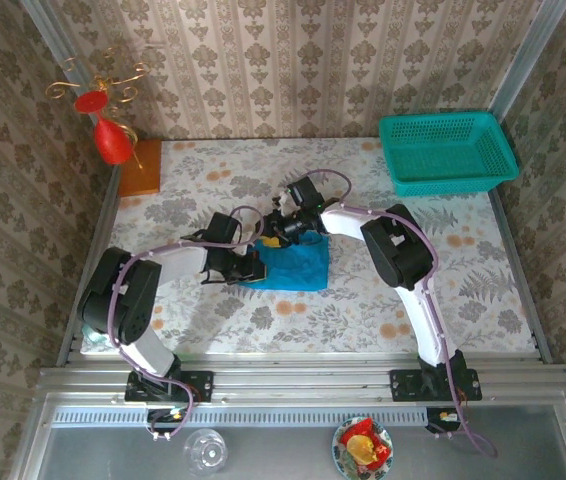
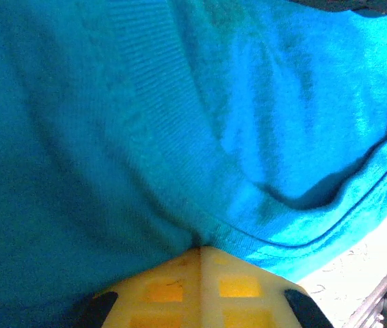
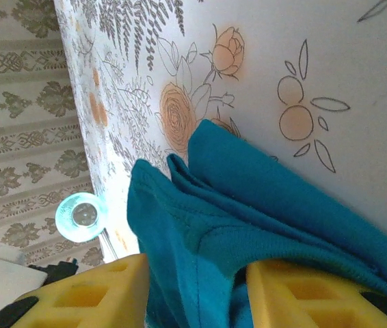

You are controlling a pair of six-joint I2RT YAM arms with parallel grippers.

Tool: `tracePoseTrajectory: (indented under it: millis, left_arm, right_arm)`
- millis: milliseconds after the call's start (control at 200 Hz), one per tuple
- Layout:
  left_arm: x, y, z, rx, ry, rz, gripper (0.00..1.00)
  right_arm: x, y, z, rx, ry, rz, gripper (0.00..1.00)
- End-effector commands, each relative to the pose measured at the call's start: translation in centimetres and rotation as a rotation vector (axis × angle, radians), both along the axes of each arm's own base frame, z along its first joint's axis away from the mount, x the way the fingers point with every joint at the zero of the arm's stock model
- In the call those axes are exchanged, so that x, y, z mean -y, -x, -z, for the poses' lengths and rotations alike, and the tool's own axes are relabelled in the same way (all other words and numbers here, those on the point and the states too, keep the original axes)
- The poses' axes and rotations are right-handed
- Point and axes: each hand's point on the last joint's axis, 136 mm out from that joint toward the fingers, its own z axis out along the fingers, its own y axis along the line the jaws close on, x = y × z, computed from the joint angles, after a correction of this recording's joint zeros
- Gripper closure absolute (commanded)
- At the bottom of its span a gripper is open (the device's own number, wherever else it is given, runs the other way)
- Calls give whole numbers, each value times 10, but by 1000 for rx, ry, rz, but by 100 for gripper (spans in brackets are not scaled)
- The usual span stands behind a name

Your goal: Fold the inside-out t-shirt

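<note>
Left gripper (image 2: 200, 263) is pinched shut on a fold of the inside-out t-shirt (image 1: 298, 265). Right gripper (image 3: 195, 290) has its far edge loose between half-parted jaws. The shirt lies folded in the middle of the worktop (image 1: 363, 320), with bare surface all round. The teal basket (image 1: 446, 150) sits well apart at the far right corner.
</note>
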Motion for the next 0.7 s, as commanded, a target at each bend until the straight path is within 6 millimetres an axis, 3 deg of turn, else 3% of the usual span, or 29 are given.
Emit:
tracePoseTrajectory:
  millis: [0, 185, 260, 445, 610, 695]
  left_arm:
    - [-5, 3, -15, -3, -3, -16, 89]
    - [-29, -28, -55, 75, 4, -107, 84]
    - [-42, -39, -66, 101, -2, -134, 73]
    - [-80, -58, -58, 62, -49, -217, 56]
    - [-88, -64, -38, 5, -53, -203, 53]
    - [-85, -65, -27, -29, -36, -184, 50]
  right_arm:
    - [9, 3, -34, 40, 24, -20, 56]
    - [32, 11, -78, 88, 58, 6, 56]
    - [46, 19, -83, 77, 91, 6, 56]
    - [99, 45, -73, 80, 336, 49, 56]
    - [163, 68, -49, 74, 652, 110, 53]
    - [178, 76, -39, 64, 702, 123, 47]
